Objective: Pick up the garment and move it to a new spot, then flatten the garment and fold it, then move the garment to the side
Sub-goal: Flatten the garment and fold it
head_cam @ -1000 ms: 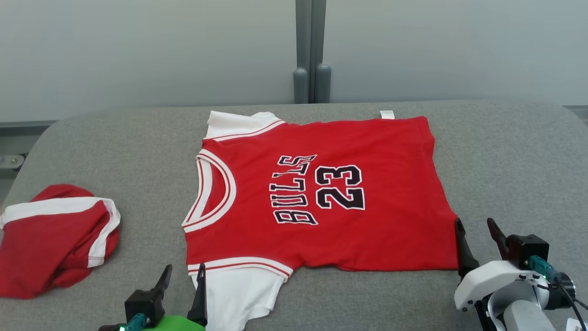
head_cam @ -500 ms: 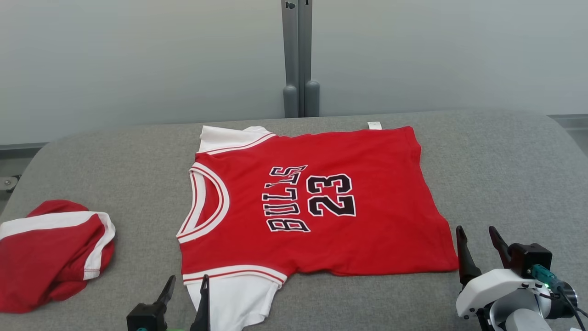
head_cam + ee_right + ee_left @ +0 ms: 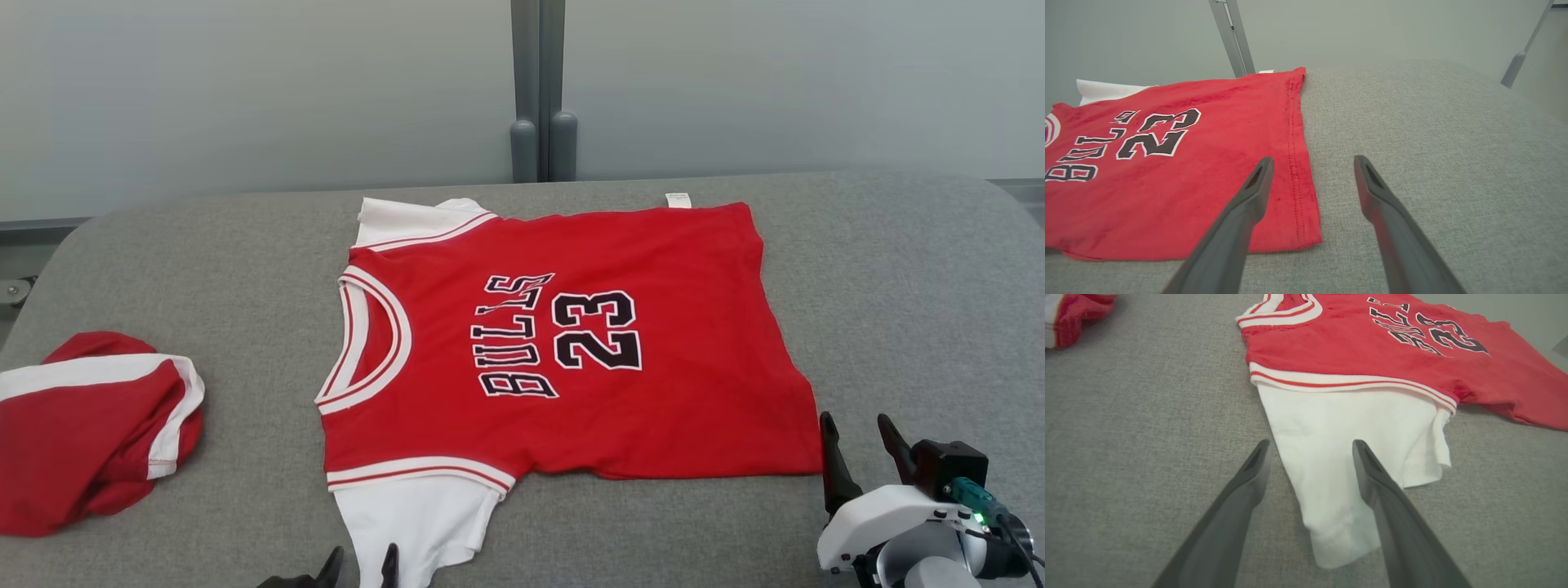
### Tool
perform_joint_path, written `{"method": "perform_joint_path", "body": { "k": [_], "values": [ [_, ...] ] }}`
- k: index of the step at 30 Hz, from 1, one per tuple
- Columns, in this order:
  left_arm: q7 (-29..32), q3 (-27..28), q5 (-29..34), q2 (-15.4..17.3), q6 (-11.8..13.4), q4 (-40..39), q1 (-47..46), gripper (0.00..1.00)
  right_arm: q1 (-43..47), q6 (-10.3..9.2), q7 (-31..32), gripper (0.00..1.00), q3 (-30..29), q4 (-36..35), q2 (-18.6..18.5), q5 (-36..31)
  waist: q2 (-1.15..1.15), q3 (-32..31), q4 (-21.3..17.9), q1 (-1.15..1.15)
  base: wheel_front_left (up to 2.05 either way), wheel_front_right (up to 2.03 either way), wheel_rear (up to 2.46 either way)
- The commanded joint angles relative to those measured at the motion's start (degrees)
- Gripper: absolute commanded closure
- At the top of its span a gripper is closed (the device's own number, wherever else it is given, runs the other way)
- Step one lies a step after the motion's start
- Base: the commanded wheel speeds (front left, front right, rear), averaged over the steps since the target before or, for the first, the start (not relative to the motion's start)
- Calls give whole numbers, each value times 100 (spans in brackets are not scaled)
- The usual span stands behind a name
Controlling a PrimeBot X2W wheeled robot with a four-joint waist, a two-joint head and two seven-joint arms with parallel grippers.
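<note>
Left tool (image 3: 362,557) drawn back, spread, right tool (image 3: 856,420) spread at jersey (image 3: 694,367) hem

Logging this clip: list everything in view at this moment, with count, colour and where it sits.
jersey: one, red with white sleeves and black lettering, spread flat mid-table, neck toward the robot's left.
crumpled garment: one, red with a white stripe, at the table's left edge, apart from the jersey.
table: one, grey fabric top, under both garments.
post: one, grey, upright behind the table's far edge.
left gripper: one, dark fingers, open, at the near white sleeve.
right gripper: one, dark fingers, open, straddling the jersey's hem at its near corner.
</note>
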Motion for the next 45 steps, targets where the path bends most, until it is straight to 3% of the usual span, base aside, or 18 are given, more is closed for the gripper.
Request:
{"method": "perform_joint_path", "body": {
  "k": [1, 11, 12, 14, 16, 17, 23, 42, 43, 44, 45],
  "values": [
    [1, -25, -57, 17, -19, 63, -27, 0, -21, -9, -19, 0, -23, -12, -7, 5, 0, 30, 37, 0, 0, 0, 0],
    [6, -318, -387, 16, -46, 607, -90, 0, -105, -9, -19, 0, 12, 1, -8, 51, 0, 73, 140, 0, 0, 0, 0],
    [12, -425, -448, 15, -55, 709, -115, 8, -119, -9, -19, 0, 15, -8, -9, 47, 0, 90, 150, 0, 0, 0, 0],
    [13, -555, -548, 11, -71, 768, -132, 53, -124, -9, -19, 0, 3, -9, -9, 35, 0, 106, 160, 0, 0, 0, 0],
    [14, -689, -656, 1, -89, 809, -151, 77, -124, -9, -18, 0, -16, 2, -8, 3, 0, 124, 166, 0, 0, 0, 0],
    [15, -748, -753, 1, -95, 822, -155, 100, -129, -9, -19, 0, -25, 21, -8, -9, 0, 135, 169, 0, 0, 0, 0],
    [24, -1103, -969, 8, -103, 798, -275, 100, -182, -9, -19, 0, -116, 153, -7, -64, 0, 222, 268, 0, 0, 0, 0],
    [3, -848, -669, 132, -101, 304, -297, 100, -332, -9, -2, 0, -700, 1644, -3, -316, 0, 332, 816, 0, 0, 0, 0],
    [3, -861, -675, 135, -101, 287, -295, 100, -354, -9, 1, 5, -697, 1729, 0, -289, 0, 330, 826, 0, 0, 0, 0],
    [4, -873, -685, 137, -101, 276, -297, 100, -375, -9, 3, 62, -675, 1777, 5, -277, 0, 331, 832, 0, 0, 0, 0],
    [3, -878, -696, 137, -101, 253, -308, 100, -383, -9, 3, 100, -653, 1809, 7, -269, 0, 328, 833, 0, 0, 0, 0]
  ]
}}
